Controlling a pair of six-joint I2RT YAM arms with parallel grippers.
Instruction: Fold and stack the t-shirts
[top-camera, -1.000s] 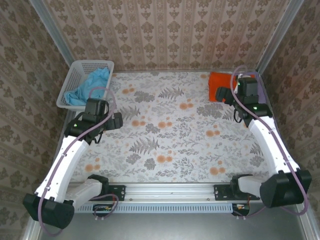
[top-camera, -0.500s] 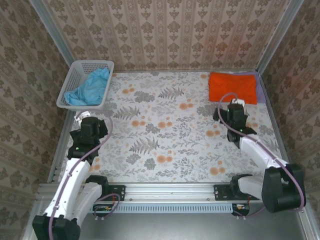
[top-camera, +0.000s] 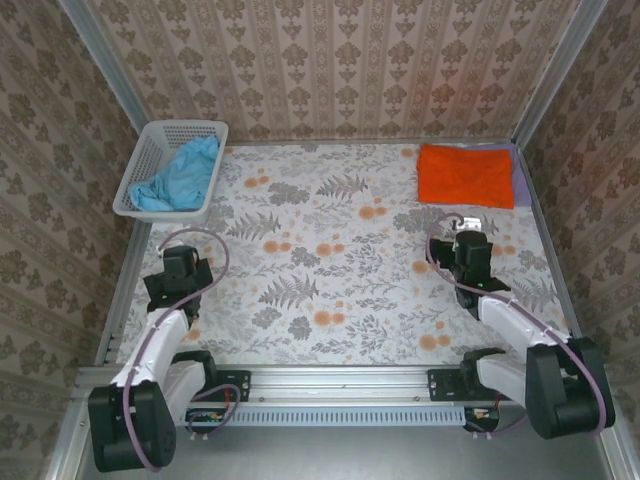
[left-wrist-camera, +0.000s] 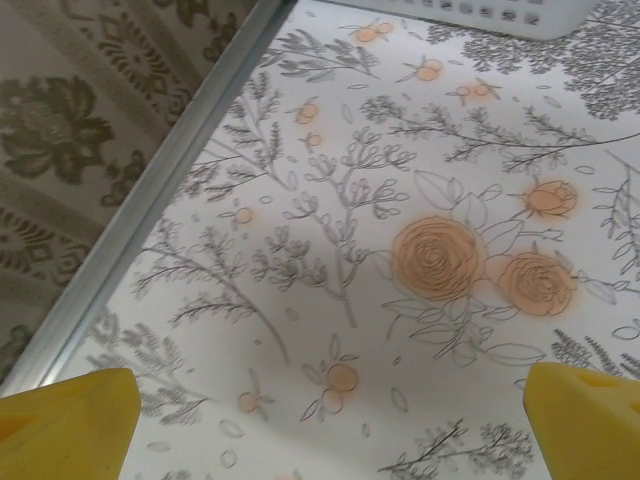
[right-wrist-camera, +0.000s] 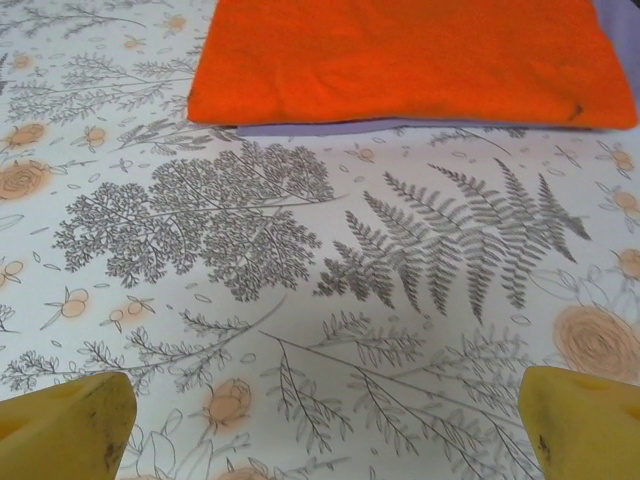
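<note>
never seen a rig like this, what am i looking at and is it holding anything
Two robot arms are bolted at the near edge of a flowered table. The wide picture looks down from above. The other two come from cameras on each wrist; the yellow tips are the fingers of the left tool and the right tool, both open and holding nothing. A folded orange t-shirt lies on a lavender t-shirt at the far right. A light blue t-shirt sits crumpled in a white basket.
</note>
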